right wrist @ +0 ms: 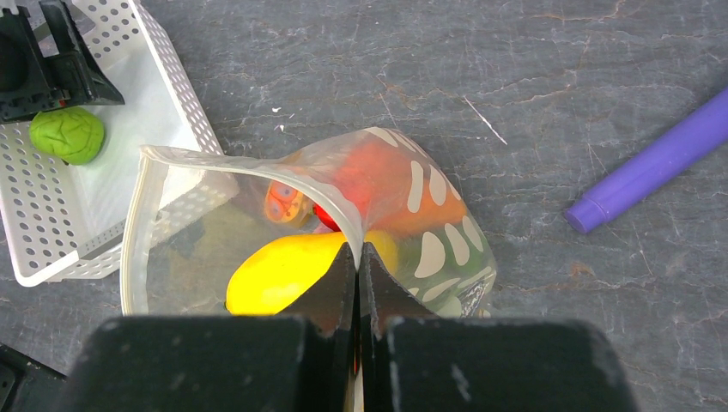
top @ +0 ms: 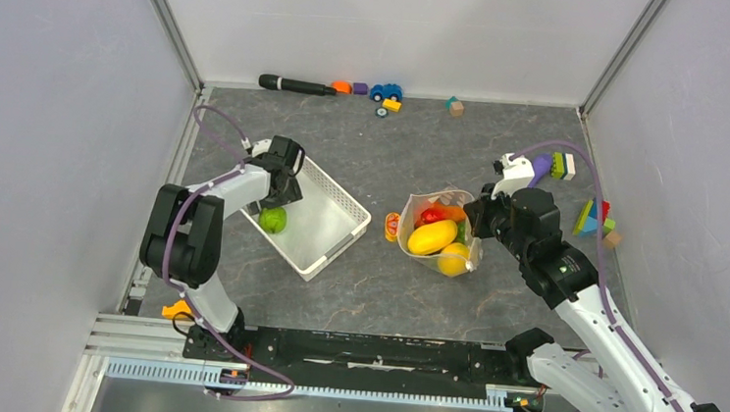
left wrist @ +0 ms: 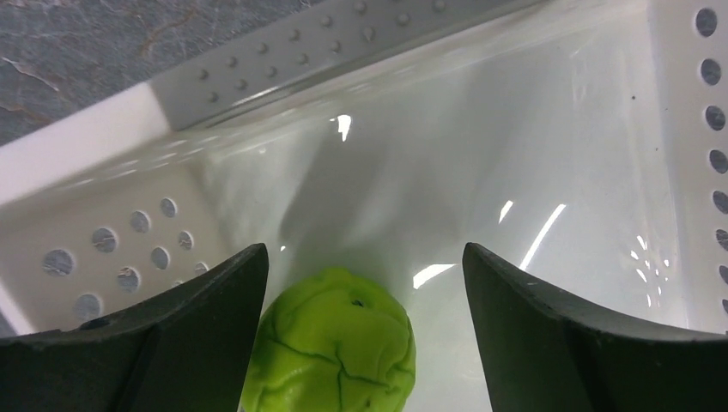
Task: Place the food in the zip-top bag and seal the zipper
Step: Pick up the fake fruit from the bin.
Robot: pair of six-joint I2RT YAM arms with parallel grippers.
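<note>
Bases sit on the near rail (top: pixel 360 348), both arms reaching forward over a grey slate-look table (top: pixel 383 296). Left arm folds high at the elbow and drops into the white perforated basket (top: pixel 338 248). Left gripper (left wrist: pixel 362 251) points down, black jaws spread wide either side of the cabbage (left wrist: pixel 335 343), nothing clamped. Cabbage is green, lumpy and round, on the glossy basket floor close to one finger. Right arm stretches low and diagonal to table centre, right gripper (right wrist: pixel 356 253) pinched tight on the bag (right wrist: pixel 446 257) rim, holding the mouth up and gaping toward the basket. Bag is clear soft film with white oval prints and lies near the basket's right corner. Zipper (right wrist: pixel 215 161) runs along the open rim, unsealed. Inside is a smooth oval yellow mango (right wrist: pixel 275 275), plus red and orange pieces blurred by the film. Small orange piece sits at the bag's left edge, can't tell if inside or out. Purple brush (right wrist: pixel 652 163) lies right of the bag, apart from it, with coloured blocks (top: pixel 591 219) beyond. Along the far wall are a black stick (top: pixel 297 86) and a blue toy car (top: pixel 386 92).
</note>
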